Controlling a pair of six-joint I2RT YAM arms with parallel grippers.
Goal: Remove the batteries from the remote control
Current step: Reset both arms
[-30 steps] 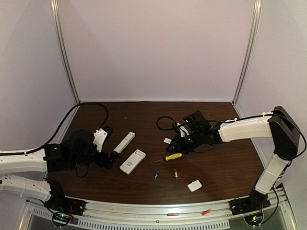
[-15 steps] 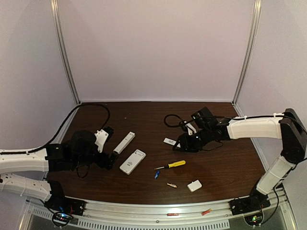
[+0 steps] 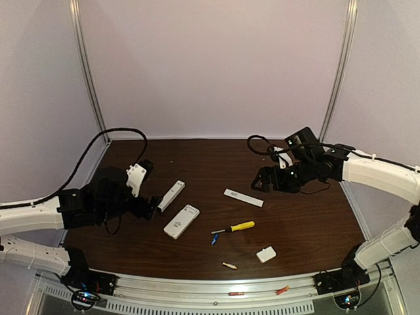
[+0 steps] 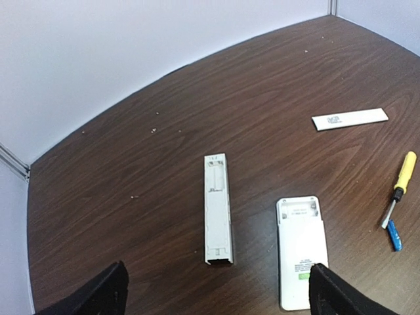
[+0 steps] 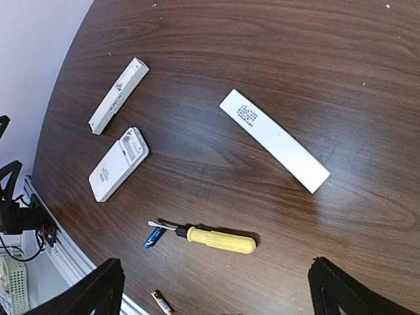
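Note:
Two white remotes lie back-up left of centre: a slim one [image 3: 172,195] [image 4: 218,209] [image 5: 119,95] and a wider one [image 3: 182,221] [image 4: 301,251] [image 5: 119,164] whose battery bay is uncovered and empty. A blue battery [image 3: 214,239] [image 5: 152,237] [image 4: 394,235] rests at the screwdriver's tip. A gold battery [image 3: 230,266] [image 5: 161,302] lies near the front edge. My left gripper [image 3: 149,209] [image 4: 218,279] is open just left of the remotes, holding nothing. My right gripper [image 3: 261,180] [image 5: 216,282] hangs open and empty above the table, right of the long white cover [image 3: 243,197] [image 5: 274,140] [image 4: 350,119].
A yellow-handled screwdriver [image 3: 235,227] [image 5: 216,240] [image 4: 400,188] lies in the middle. A small white cover [image 3: 266,254] sits at the front right. A black cable [image 3: 118,134] loops at the back left, and the metal rail [image 3: 230,289] runs along the front edge.
My right gripper opened, left the long white cover on the table and drew back to the right. The screwdriver shifted a little and the gold battery rolled toward the front edge.

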